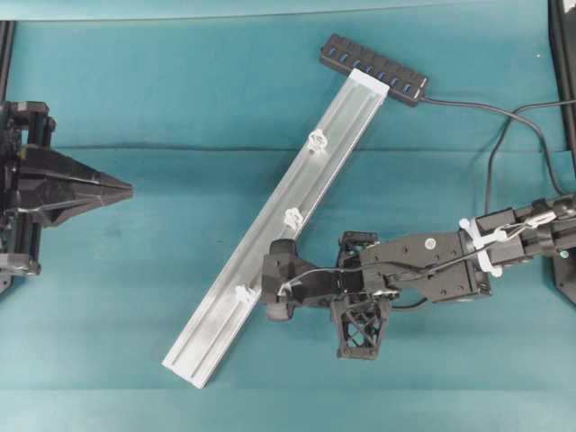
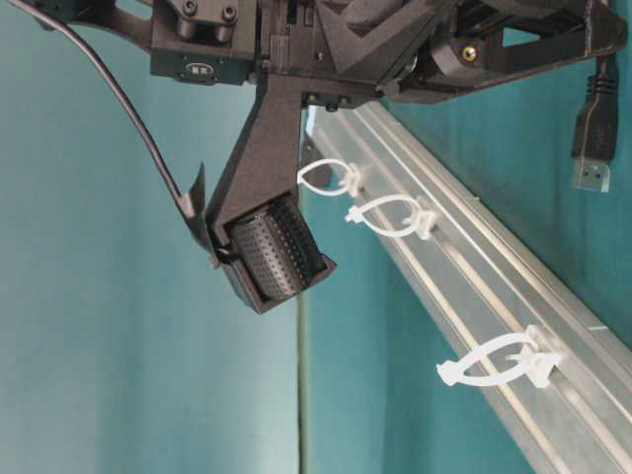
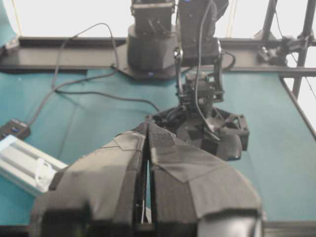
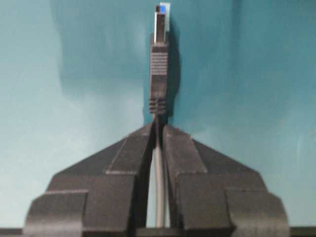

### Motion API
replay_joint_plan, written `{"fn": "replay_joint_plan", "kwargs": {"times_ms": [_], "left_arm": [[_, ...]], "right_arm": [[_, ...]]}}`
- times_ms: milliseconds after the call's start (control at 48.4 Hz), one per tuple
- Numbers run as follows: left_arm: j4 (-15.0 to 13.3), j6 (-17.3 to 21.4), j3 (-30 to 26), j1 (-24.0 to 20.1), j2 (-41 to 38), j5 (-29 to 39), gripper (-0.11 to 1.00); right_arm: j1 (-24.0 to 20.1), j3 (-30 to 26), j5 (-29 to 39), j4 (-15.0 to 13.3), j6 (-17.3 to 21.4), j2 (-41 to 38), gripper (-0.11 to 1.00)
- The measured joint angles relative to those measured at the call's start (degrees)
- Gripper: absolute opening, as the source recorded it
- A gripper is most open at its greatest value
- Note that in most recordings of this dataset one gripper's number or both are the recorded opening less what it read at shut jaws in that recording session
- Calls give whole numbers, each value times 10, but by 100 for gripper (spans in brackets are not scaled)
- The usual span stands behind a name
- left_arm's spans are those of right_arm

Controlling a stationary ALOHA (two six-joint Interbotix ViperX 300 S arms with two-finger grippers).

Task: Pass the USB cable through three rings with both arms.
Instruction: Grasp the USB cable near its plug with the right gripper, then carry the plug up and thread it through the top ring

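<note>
The USB cable runs from the black hub toward the right arm. My right gripper sits beside the rail's lower end, near the lowest ring. In the right wrist view this gripper is shut on the cord just behind the plug, which sticks out beyond the tips. The plug lies on the table. Two more rings sit further up the silver rail. My left gripper is shut and empty at the far left, away from the rail.
The rail lies diagonally across the teal table, its top end resting against the hub. From the table-level view the rings stick out sideways from the rail. The right arm's base stands at the far side in the left wrist view.
</note>
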State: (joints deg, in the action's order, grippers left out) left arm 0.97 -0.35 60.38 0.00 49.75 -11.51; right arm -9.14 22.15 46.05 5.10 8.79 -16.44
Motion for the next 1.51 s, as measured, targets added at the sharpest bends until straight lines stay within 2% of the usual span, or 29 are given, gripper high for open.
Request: {"fn": "replay_joint_plan", "kwargs": {"times_ms": [310,476,600,703,848,972,1158,1323,1427,1509], "left_arm": [[0,-11,0,0,0,0,-2],[0,-13,0,0,0,0,-1],[1,-13,0,1,0,0,-1],[0,-13,0,0,0,1,-1],[0,-13,0,0,3,1,-1],[1,-13,0,0,7,1,-2],[0,-13,-2,1,10,1,-1],[0,-13,-4,1,11,1,-1],[0,-21,-4,0,11,1,-2],[1,-35,-8,0,12,1,-1]], "right_arm": [[-4,1,20,-1,-1,6,12],[3,-7,65,-29,-5,51,12],[26,-17,106,-37,-20,91,12],[42,-25,148,-40,-47,117,12],[61,-40,214,-41,-113,146,12],[104,-58,282,-41,-163,163,12],[163,-99,365,-47,-221,170,12],[211,-130,415,-78,-277,163,12],[228,-136,406,-109,-302,160,12],[231,-137,387,-145,-320,159,12]]}}
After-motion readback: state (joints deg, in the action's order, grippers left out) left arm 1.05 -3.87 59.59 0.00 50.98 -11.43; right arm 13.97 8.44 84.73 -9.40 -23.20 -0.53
